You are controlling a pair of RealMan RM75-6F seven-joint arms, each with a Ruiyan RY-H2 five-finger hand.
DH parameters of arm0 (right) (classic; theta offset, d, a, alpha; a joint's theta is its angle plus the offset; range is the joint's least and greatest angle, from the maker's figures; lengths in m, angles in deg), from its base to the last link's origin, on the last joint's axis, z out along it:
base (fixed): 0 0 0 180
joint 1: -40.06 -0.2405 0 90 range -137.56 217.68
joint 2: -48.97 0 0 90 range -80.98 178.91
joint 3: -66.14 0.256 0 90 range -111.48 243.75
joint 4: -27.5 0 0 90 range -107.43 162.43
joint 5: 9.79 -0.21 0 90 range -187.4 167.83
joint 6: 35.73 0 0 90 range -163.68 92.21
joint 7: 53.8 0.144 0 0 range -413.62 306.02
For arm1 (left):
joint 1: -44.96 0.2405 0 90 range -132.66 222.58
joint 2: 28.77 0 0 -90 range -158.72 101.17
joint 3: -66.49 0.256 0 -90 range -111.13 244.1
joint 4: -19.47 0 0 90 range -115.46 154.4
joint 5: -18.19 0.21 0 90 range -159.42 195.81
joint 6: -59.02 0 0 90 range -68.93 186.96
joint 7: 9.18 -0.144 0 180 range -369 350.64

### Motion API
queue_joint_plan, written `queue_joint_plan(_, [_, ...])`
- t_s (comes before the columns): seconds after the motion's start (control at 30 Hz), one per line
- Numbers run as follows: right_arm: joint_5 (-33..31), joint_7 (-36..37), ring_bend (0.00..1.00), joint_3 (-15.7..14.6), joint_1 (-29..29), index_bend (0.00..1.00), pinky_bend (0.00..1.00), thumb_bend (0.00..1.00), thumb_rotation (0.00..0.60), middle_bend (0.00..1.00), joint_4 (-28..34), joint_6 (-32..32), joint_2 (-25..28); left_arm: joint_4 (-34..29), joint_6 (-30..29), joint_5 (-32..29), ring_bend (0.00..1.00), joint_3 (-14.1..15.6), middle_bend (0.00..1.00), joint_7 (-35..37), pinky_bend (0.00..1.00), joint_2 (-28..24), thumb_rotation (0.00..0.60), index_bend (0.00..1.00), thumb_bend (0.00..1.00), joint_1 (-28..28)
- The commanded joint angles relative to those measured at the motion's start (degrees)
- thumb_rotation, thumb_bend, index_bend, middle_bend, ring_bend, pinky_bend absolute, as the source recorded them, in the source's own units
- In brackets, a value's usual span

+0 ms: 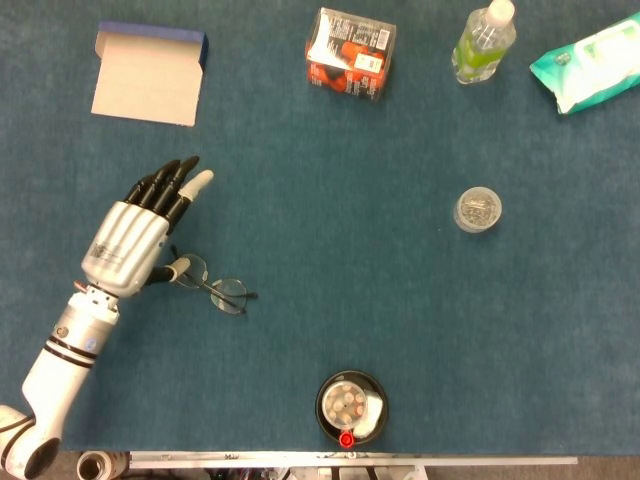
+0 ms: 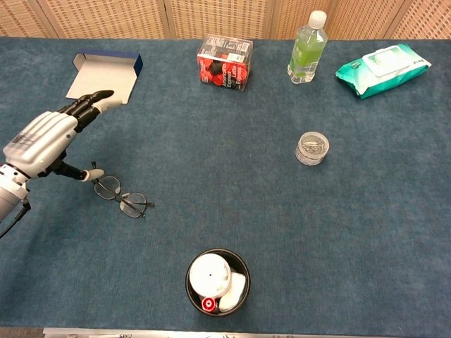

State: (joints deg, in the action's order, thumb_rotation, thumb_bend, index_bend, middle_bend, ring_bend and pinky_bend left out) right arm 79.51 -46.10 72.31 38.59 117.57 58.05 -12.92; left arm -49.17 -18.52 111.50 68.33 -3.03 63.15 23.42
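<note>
1. Nearest, at the bottom centre of the chest view, a black bowl [image 2: 218, 282] is sitting on the table, holding a white lid-like disc and a small red piece; the head view is showing the same bowl [image 1: 352, 408] from above, with small rounded pieces visible inside.
2. Left of centre, the glasses [image 2: 121, 197] are lying on the cloth, lenses flat; in the head view the glasses [image 1: 214, 287] are lying just right of the thumb.
3. Beside them, the left hand [image 2: 44, 138] is hovering palm down with its fingers [image 2: 90, 104] stretched out straight and lying close together, holding nothing; its thumb is pointing down toward the near lens, and whether it is touching the frame cannot be told. The head view is showing the left hand [image 1: 130, 241] with the thumb tip right at the lens rim.
4. At centre right, a small clear jar [image 2: 312, 148] is standing alone.
5. Farther back, along the top of the frame, an open blue-edged box [image 2: 102, 74] is lying at upper left, a red-and-clear pack [image 2: 225, 63] at centre, a green bottle [image 2: 307, 48] beside it, and a teal wipes pack [image 2: 381, 68] at upper right.
6. Underneath everything, a dark blue cloth is covering the table [image 2: 282, 225]; only the chest view is showing the woven panels [image 2: 211, 17] behind it.
</note>
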Motion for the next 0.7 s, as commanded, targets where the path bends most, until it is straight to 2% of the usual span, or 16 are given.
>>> queue_joint_plan(0.03, [0.03,0.01,0.26,-0.01,0.04,0.46,0.23,0.17,0.6,0.37,-0.01,0.07,0.0,0.66,0.24,-0.28,0.0,0.0,0.0,0.36,0.15,0.26,0.6,0.0,0.02,0.13])
queue_joint_plan(0.7, [0.15,0.36,0.26,0.07,0.23,0.46,0.23,0.17,0.6,0.37,0.11,0.58,0.19,5.54,2.31,-1.13,0.0,0.16,0.0,2.44,0.15,3.38,0.6,0.0,0.02,-0.05])
